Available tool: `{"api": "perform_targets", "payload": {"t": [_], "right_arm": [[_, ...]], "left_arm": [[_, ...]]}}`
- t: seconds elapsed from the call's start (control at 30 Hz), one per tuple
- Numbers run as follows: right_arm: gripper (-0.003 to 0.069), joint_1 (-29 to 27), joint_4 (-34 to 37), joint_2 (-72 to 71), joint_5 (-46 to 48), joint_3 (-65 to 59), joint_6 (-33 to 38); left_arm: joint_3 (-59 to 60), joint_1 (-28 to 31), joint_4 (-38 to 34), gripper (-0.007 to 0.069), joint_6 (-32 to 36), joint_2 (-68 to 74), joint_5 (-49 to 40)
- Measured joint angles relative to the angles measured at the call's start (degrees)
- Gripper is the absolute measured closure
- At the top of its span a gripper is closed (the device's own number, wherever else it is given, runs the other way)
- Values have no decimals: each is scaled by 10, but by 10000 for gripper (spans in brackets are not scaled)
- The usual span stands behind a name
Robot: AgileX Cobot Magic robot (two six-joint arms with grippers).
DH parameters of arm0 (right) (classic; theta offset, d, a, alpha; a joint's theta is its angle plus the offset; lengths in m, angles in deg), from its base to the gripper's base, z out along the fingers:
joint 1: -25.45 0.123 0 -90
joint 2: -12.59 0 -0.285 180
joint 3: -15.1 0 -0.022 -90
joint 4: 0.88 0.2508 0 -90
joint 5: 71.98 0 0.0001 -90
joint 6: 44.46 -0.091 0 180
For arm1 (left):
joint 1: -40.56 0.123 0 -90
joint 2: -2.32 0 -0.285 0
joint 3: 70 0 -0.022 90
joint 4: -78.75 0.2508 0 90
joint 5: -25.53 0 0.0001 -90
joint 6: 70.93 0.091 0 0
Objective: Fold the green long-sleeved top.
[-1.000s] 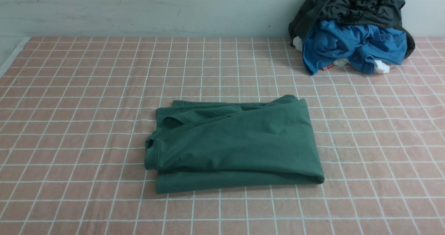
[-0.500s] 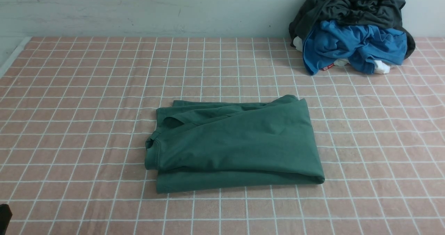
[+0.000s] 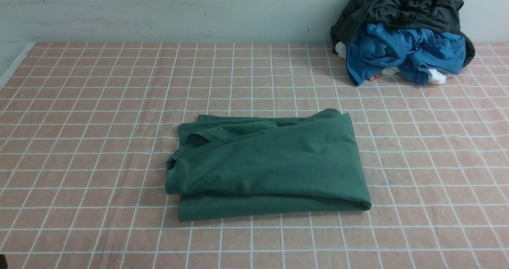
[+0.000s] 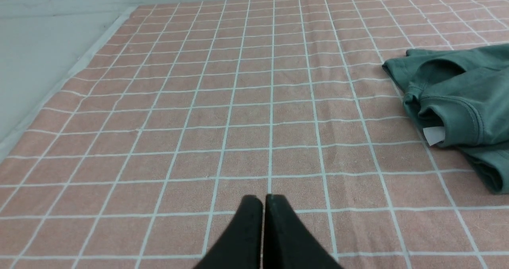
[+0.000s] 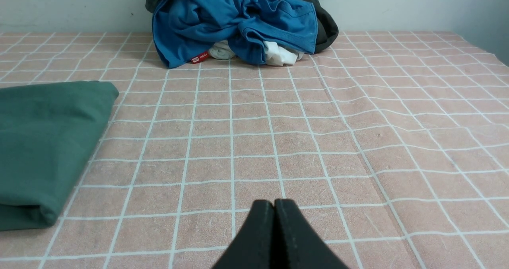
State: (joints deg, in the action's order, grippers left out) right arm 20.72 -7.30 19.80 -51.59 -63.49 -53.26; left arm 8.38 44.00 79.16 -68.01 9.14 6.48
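L gripper [image 4: 263, 199]: jaws pressed together, empty. 1 green top [image 3: 266, 165], folded, lies ahead-right of it, ahead-left of R gripper [image 5: 274, 203] (also pressed together, empty); long axis left-right, neck end left. 1 clothes pile [image 3: 401, 34] far right. Top unmoved vs earlier.

A folded green top [image 3: 268, 163] lies mid-table on the pink checked cloth [image 3: 79, 102]. Far right, against the wall, a dark garment [image 3: 401, 6] tops a blue one [image 3: 401, 52].
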Motion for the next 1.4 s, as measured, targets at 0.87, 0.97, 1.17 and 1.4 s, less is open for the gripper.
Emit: {"api": "perform_targets", "payload": {"t": [0.87, 0.97, 1.17, 1.4], "right_arm": [[673, 0, 0, 0, 0, 0, 0], [673, 0, 0, 0, 0, 0, 0], [673, 0, 0, 0, 0, 0, 0], [673, 0, 0, 0, 0, 0, 0]], "left_arm": [[-1, 2, -4, 627, -10, 0, -1], [-1, 2, -4, 627, -10, 0, -1], [-1, 2, -4, 627, -10, 0, -1], [-1, 2, -4, 627, -10, 0, -1]]}}
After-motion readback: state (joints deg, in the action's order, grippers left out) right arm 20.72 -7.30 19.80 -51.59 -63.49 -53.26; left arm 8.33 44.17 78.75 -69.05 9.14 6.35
